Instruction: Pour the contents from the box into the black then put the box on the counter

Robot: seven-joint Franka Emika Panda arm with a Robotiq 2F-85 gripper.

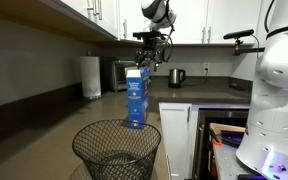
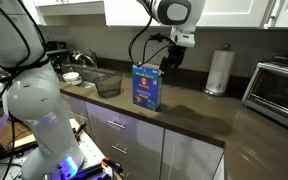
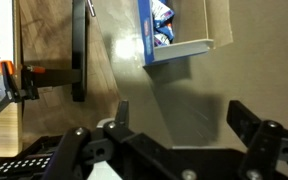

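The blue box (image 1: 136, 98) (image 2: 146, 87) stands upright on the dark counter (image 2: 199, 115) (image 1: 179, 95). Its top is open in the wrist view (image 3: 176, 45), and small blue packets, the contents (image 3: 164, 22), show inside. The black wire-mesh wastebasket (image 1: 117, 150) (image 2: 107, 86) sits on the counter beside the box. My gripper (image 1: 149, 52) (image 2: 172, 58) (image 3: 181, 112) hangs above the box and a little to one side of it. It is open, touches nothing, and only bare counter shows between its fingers (image 3: 122, 110).
A paper towel roll (image 2: 219, 70) (image 1: 89, 75) and a toaster oven (image 2: 279, 85) stand further along the counter. A kettle (image 1: 177, 76) is at the back and a sink (image 2: 79, 75) lies past the wastebasket. A white robot body (image 1: 274, 90) (image 2: 34, 110) fills the foreground.
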